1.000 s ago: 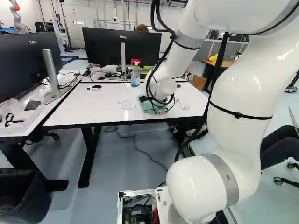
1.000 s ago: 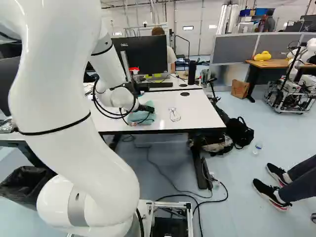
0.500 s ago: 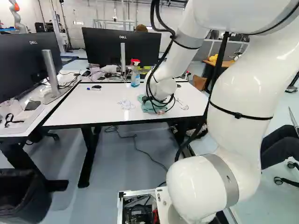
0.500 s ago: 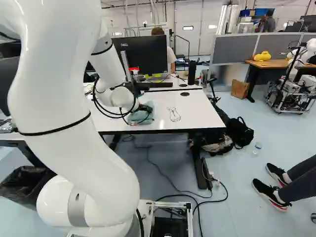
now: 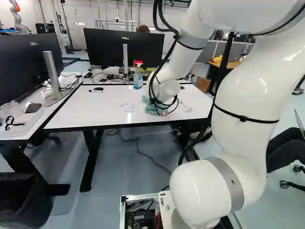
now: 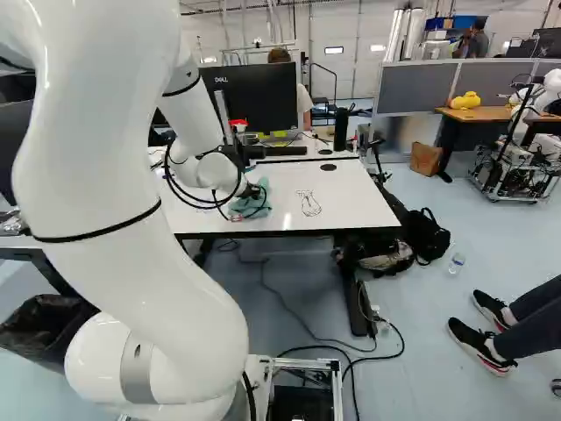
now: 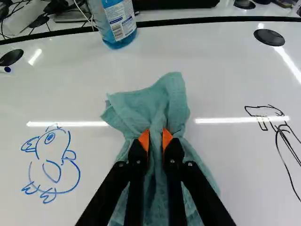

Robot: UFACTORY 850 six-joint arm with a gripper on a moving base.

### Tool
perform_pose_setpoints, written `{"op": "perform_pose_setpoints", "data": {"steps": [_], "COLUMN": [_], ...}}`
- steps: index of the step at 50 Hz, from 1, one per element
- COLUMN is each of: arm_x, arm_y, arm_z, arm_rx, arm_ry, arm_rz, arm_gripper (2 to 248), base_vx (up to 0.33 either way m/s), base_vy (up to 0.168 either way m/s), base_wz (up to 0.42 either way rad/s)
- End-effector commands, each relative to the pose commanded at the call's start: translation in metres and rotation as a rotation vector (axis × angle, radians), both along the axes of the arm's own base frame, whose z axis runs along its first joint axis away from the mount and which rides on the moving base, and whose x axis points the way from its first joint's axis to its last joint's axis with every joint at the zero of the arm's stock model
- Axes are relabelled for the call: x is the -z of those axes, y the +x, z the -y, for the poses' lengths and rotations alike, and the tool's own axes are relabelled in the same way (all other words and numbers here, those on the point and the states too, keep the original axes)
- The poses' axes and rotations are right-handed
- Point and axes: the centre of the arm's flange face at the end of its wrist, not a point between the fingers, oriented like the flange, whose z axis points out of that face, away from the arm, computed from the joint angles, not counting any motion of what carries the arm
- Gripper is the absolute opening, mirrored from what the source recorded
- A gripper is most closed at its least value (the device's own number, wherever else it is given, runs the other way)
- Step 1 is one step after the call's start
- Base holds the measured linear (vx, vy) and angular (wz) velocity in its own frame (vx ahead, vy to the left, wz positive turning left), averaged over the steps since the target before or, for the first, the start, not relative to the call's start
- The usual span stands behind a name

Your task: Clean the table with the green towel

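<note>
Work surface: one white table [image 5: 78, 112] with black edging, in front of the arm [image 5: 240, 95]. On it:

- Green towel [image 7: 146, 110], one, crumpled, resting on the table near its front edge; the gripper [image 6: 252, 190] is closed on a fold of it, orange pads [image 7: 167, 139] against the cloth from both sides.
- Drawing in blue line [image 7: 50, 139], birdlike, beside the towel, left of it in the left base view.
- Drawing in black line [image 7: 265, 114], subject uncertain, on the towel's other side.
- Spray bottle [image 5: 138, 76], blue liquid, red and white head, upright near the far edge, ahead of the gripper.
- Marker [image 5: 95, 91], lying near a black disc [image 7: 11, 57] set in the tabletop; a second disc [image 7: 269, 37] near the opposite far corner.

Adjoining desks: a dark monitor [image 5: 107, 47] beyond the table; another monitor [image 5: 28, 67] at the left of the left base view; loose cables [image 5: 71, 82] near both.

Room: pale floor [image 6: 491, 250]; black-lined bin [image 5: 24, 202] at the lower left of the left base view. At the right of the right base view: black bag [image 6: 425, 237] and small clear bottle [image 6: 457, 263] on the floor, brown carton [image 6: 427, 158], grey partitions [image 6: 416, 86], wooden-topped bench [image 6: 482, 114] bearing a yellow object [image 6: 465, 100], and another robot [image 6: 524, 162].
</note>
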Motion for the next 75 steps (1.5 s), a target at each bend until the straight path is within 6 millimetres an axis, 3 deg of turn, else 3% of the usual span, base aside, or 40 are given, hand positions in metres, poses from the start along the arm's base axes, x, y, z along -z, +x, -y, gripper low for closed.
{"op": "perform_pose_setpoints", "data": {"steps": [23, 43, 62, 75], "arm_x": [-0.015, -0.037, -0.058, -0.058], "arm_y": [0.002, 0.017, 0.013, 0.01], "arm_z": [-0.007, -0.035, -0.064, -0.084], "arm_rx": [-0.014, -0.07, -0.131, -0.173], "arm_ry": [0.004, 0.012, 0.023, 0.026], "arm_rz": [0.034, 0.087, 0.132, 0.132], "arm_gripper": [50, 50, 50, 50], "base_vx": [0.0, 0.0, 0.0, 0.0], "base_vy": [0.0, 0.0, 0.0, 0.0], "base_wz": [0.0, 0.0, 0.0, 0.0]}}
